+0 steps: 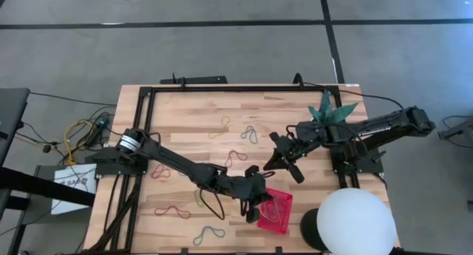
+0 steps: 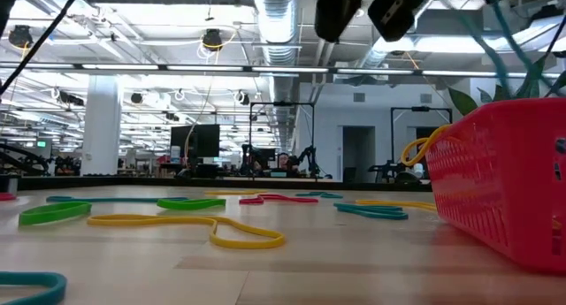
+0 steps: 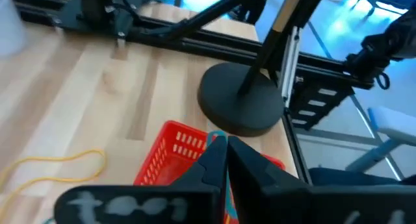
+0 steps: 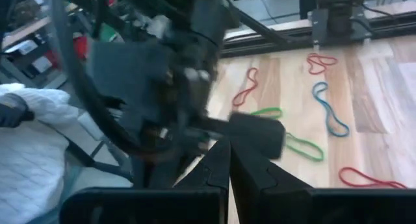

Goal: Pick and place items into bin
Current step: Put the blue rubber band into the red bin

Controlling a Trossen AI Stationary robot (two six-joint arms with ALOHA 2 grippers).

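The red mesh bin [image 1: 275, 211] stands near the table's near edge, right of centre; it also shows in the low view [image 2: 504, 181] with a yellow band [image 2: 423, 146] hanging over its rim. My left gripper [image 1: 255, 203] is above the bin's left edge [image 3: 172, 149], shut, with a teal rubber band [image 3: 215, 135] at its fingertips. My right gripper [image 1: 284, 162] is shut and empty above the table, beyond the bin. Loose bands lie flat on the table: red [image 1: 164, 171], red [image 1: 171, 211], green [image 1: 209, 233], yellow [image 1: 222, 123]. My left gripper pinches the teal band between its two fingertips [image 3: 220, 149], slanting down from the table's left. Long strands of the band [image 3: 215, 135] hang down below the tips. It is lifted over the bin.
A big white dome [image 1: 356, 222] on a dark round base [image 3: 240, 97] stands just right of the bin. A green plant [image 1: 329, 111] stands at the far right. A black frame [image 1: 148, 92] runs round the table. More bands lie in the low view's foreground [image 2: 177, 221].
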